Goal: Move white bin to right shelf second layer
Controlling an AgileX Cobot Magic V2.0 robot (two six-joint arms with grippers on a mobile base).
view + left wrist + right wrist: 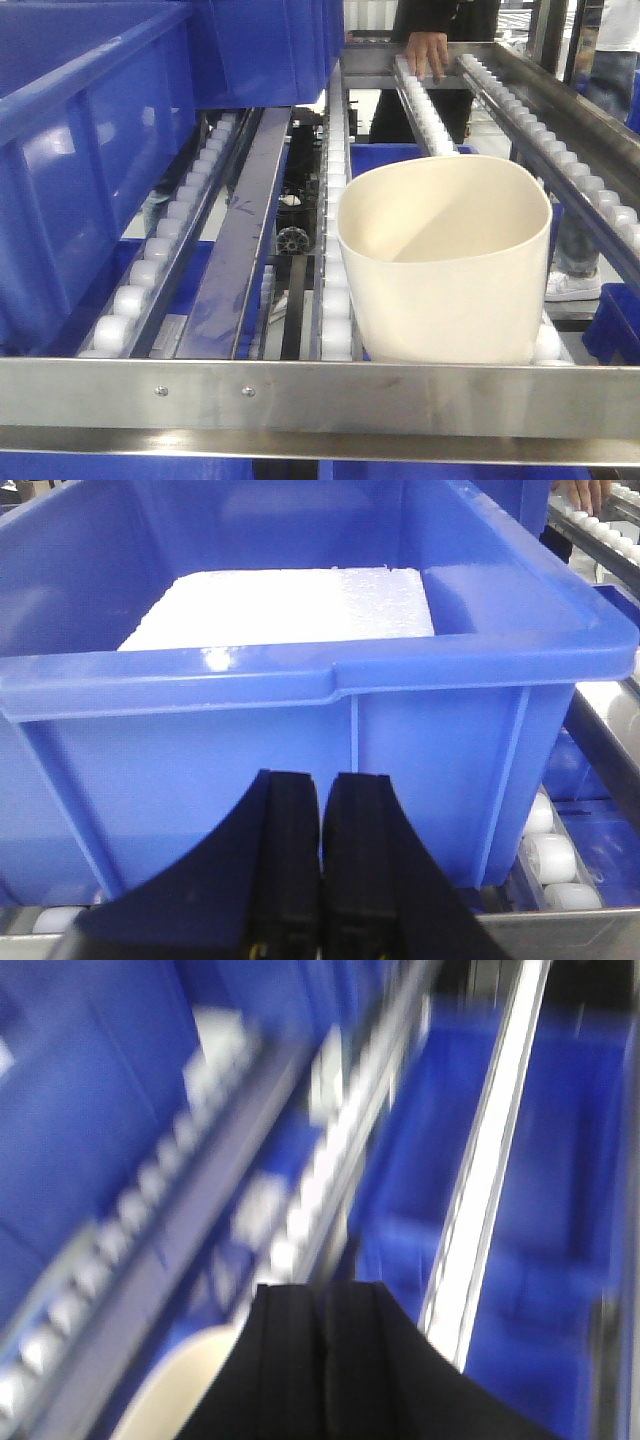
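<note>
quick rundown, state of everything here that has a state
white bin: upright, empty, sitting on the roller lanes just behind the front rail, no claw on it
blue crate: upright on the rollers, open top, holds a white slab
left claw: shut, empty, facing the blue crate's wall
right claw: shut, holding nothing, view blurred
person's hand: resting on the rack's far end

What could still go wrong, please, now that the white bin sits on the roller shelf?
The white bin rests on free-turning white rollers right behind the front rail, so it might roll or shift. A person's hand lies on the rollers at the far end, in the bin's lane. The right claw view is motion-blurred with the bin's rim close, so it might clip it.
</note>
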